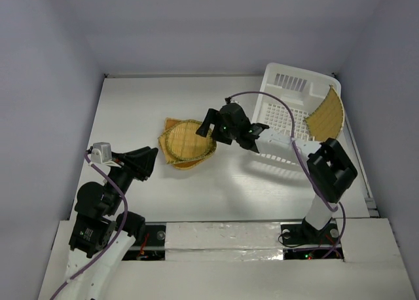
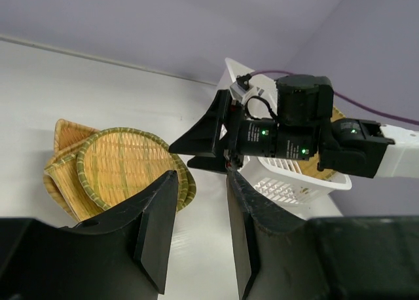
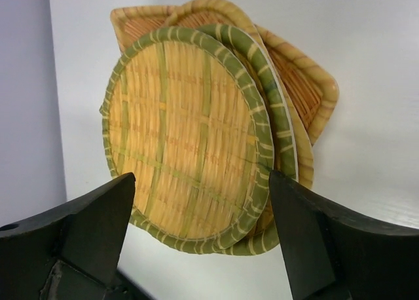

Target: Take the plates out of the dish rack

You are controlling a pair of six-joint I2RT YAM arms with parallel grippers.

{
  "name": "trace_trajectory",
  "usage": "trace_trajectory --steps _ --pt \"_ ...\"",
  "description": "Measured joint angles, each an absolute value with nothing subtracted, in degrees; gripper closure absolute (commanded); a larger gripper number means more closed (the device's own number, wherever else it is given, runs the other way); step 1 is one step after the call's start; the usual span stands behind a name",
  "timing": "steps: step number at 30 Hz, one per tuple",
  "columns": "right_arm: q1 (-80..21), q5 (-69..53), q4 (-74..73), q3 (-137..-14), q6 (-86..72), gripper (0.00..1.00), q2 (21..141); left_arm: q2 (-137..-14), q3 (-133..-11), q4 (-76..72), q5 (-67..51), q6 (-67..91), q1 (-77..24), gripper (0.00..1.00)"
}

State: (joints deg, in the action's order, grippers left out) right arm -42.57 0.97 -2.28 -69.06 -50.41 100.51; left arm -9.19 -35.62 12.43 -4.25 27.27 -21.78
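The right gripper [image 1: 209,124] is spread wide and empty just over the stack of plates [image 1: 186,144] on the table [image 1: 131,103], so the setting-down step is judged finished. One plate [image 1: 326,111] is left leaning in the dish rack [image 1: 278,149], at 3 o'clock from the stack. It must be reached next and pinched by its rim. The left gripper [image 1: 149,159], at 7 o'clock, is held open, empty

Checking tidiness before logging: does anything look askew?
The stack is ragged: plates lie offset, corners poking out beneath the round top one. One plate leans tilted against the rack's right wall.
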Motion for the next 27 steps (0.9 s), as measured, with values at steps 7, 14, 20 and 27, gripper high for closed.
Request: trace_trajectory --steps 7,14,20,27 --pt "-43.51 9.13 -12.03 -73.89 -45.15 0.48 96.97 -9.19 -35.62 12.45 -4.25 27.27 -21.78 0.67" --pt "-42.74 23.33 -27.38 -81.06 -38.15 1.00 87.11 -9.15 -35.62 12.45 -4.34 27.27 -21.78 0.67" --pt "-29.82 37.50 -42.89 -90.61 -30.89 0.94 79.37 -8.08 -35.62 12.49 -4.43 27.27 -21.78 0.67" --pt "-14.22 48.38 -58.46 -93.45 -23.99 0.17 79.35 -7.27 -35.62 12.51 -4.43 27.27 -21.78 0.67"
